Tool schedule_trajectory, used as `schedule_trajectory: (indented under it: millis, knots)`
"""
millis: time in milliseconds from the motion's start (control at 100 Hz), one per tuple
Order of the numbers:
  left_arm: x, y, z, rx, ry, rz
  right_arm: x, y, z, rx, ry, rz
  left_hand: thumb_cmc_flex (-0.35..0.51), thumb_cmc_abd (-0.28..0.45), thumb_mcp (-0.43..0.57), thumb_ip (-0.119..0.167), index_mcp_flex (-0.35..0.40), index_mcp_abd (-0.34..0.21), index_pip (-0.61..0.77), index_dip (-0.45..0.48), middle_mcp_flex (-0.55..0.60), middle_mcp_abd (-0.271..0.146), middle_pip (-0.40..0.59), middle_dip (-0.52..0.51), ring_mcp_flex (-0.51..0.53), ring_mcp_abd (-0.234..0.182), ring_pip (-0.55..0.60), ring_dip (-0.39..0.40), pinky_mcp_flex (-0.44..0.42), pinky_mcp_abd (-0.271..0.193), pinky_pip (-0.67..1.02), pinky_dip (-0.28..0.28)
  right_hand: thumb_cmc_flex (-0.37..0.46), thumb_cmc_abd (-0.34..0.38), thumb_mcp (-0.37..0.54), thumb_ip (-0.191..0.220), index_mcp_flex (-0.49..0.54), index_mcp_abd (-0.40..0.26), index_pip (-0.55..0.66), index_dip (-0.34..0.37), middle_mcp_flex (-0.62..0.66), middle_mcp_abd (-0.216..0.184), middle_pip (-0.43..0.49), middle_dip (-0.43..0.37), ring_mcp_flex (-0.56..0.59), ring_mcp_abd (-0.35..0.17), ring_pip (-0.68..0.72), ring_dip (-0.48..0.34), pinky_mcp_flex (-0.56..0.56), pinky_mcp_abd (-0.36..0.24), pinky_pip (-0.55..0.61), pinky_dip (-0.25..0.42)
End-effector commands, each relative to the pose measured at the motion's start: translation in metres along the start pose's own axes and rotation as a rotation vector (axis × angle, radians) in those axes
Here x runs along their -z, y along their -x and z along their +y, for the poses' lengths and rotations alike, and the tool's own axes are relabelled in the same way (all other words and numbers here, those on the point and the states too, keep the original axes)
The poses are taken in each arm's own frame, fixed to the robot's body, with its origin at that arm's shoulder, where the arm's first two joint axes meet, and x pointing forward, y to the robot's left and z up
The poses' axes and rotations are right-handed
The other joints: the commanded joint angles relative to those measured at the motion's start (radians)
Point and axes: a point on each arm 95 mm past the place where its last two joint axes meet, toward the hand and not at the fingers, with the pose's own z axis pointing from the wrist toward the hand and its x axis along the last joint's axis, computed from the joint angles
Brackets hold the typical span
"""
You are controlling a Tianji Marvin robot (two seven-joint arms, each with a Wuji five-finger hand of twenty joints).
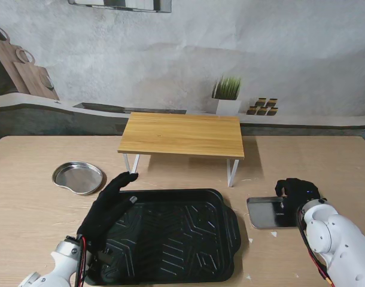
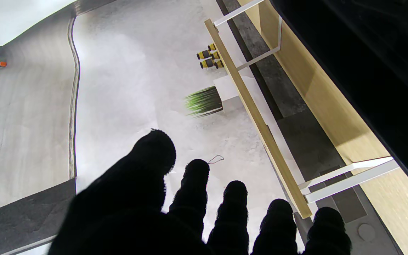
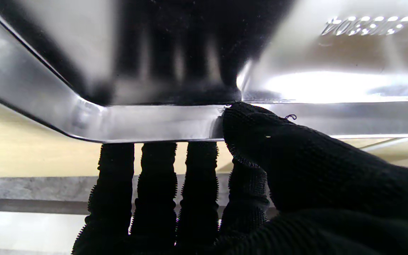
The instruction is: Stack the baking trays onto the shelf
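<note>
R hand pinched the small steel tray's rim at 1 o'clock. L hand, fingers spread, lay over the black tray's 9 o'clock edge, w/ the shelf at 12.

The shelf stands farther from me; nearer, round pan left, big tray centre, small tray right.

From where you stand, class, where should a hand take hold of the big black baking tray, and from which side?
Grip the black baking tray by a short-end rim, probably the small lip handle on its right end, coming in from that side. It lies flat on the table, so only the raised rim offers purchase: fingers under, thumb over. The left hand already rests open at the opposite edge.
</note>
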Motion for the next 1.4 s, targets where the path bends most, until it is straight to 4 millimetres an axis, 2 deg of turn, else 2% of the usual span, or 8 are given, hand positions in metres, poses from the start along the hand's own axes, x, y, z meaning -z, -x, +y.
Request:
schedule_trajectory:
  millis: [0,200,370,490,850,1080,1270,1390]
  knots:
    - [-0.001,-0.003,0.002,0.003,0.01,0.004,0.002,-0.004,-0.008,-0.01,-0.031,0.011,0.01,0.009,-0.01,-0.007,0.017,-0.012,0.009,0.009,0.003,-0.005,0.017,0.014,-0.023,-0.013,0.003,0.012,-0.002,-0.013,-0.013,0.011,0.033,-0.047,0.034,-0.047,0.018,-0.011,0.049,0.002,0.015,0.0,0.038,0.015,0.014,0.023,0.024,0.012,-0.001,0.015,0.036,0.018]
    - [-0.001,-0.002,0.002,0.003,0.009,0.004,0.003,-0.005,-0.01,-0.009,-0.043,0.018,0.009,0.009,-0.009,-0.007,0.018,-0.011,0.01,0.009,0.004,-0.005,0.017,0.014,-0.023,-0.013,0.003,0.012,-0.002,-0.014,-0.012,0.011,0.015,-0.049,0.012,-0.047,0.122,-0.02,0.158,0.018,0.024,0.006,0.032,0.007,0.02,0.028,0.025,0.012,0.0,0.024,0.041,0.017]
    - [-0.001,-0.002,0.002,0.004,0.008,0.004,0.004,-0.004,-0.007,-0.02,-0.036,0.043,0.01,0.009,-0.009,-0.008,0.017,-0.011,0.01,0.009,0.004,-0.004,0.018,0.014,-0.023,-0.015,0.003,0.012,-0.002,-0.014,-0.012,0.011,0.025,-0.081,0.104,0.017,0.122,-0.054,0.16,0.099,0.278,0.007,-0.172,-0.119,0.206,0.059,-0.086,-0.063,0.059,0.085,0.025,-0.013]
    - [-0.001,-0.002,0.002,0.008,0.01,-0.001,0.004,-0.004,-0.004,-0.035,-0.036,0.059,0.009,0.009,-0.01,-0.008,0.017,-0.011,0.01,0.009,0.005,-0.005,0.018,0.014,-0.023,-0.015,0.003,0.012,-0.002,-0.015,-0.012,0.011,0.057,-0.113,0.155,0.026,0.126,-0.068,0.155,0.172,0.377,0.015,-0.173,-0.125,0.309,0.075,-0.084,-0.113,0.105,0.106,0.036,-0.024]
    - [0.0,-0.003,0.001,0.017,0.009,-0.005,0.008,-0.006,0.0,-0.123,-0.066,0.057,0.007,0.011,-0.012,-0.008,0.011,0.001,0.006,0.007,0.005,0.0,0.024,0.017,-0.023,-0.016,0.002,0.012,-0.002,-0.015,-0.013,0.011,0.317,0.056,0.07,0.02,0.083,0.001,0.224,0.339,0.331,-0.015,0.118,0.152,0.285,0.118,0.217,-0.068,0.102,0.115,0.064,-0.022]
    - [0.0,-0.003,0.001,0.017,0.007,0.0,0.01,-0.005,0.001,-0.179,-0.038,0.061,0.006,0.011,-0.012,-0.008,0.012,0.0,0.007,0.007,0.005,0.003,0.026,0.017,-0.023,-0.014,0.002,0.012,-0.002,-0.015,-0.013,0.01,0.362,0.069,0.179,0.007,0.236,0.008,0.207,0.395,0.404,-0.001,0.153,0.276,0.343,0.132,0.305,-0.031,0.124,0.172,0.127,-0.203]
    - [0.0,-0.003,0.001,0.018,0.007,0.001,0.014,-0.004,0.007,-0.26,-0.054,0.046,0.007,0.011,-0.012,-0.008,0.012,0.002,0.007,0.007,0.005,0.003,0.026,0.018,-0.023,-0.014,0.002,0.011,-0.002,-0.013,-0.013,0.01,0.359,0.068,0.216,0.044,0.452,-0.014,0.148,0.363,0.455,0.074,0.149,0.306,0.401,0.153,0.351,0.011,0.176,0.226,0.214,-0.245]
    - [0.0,-0.003,0.0,0.021,0.009,0.0,0.019,-0.001,0.012,-0.299,-0.06,0.033,0.008,0.011,-0.012,-0.008,0.012,0.001,0.007,0.007,0.005,0.004,0.026,0.018,-0.023,-0.015,0.003,0.012,-0.002,-0.014,-0.013,0.01,0.356,0.069,0.231,0.063,0.559,-0.02,0.174,0.382,0.465,0.075,0.182,0.349,0.448,0.145,0.392,0.032,0.208,0.247,0.266,-0.25]
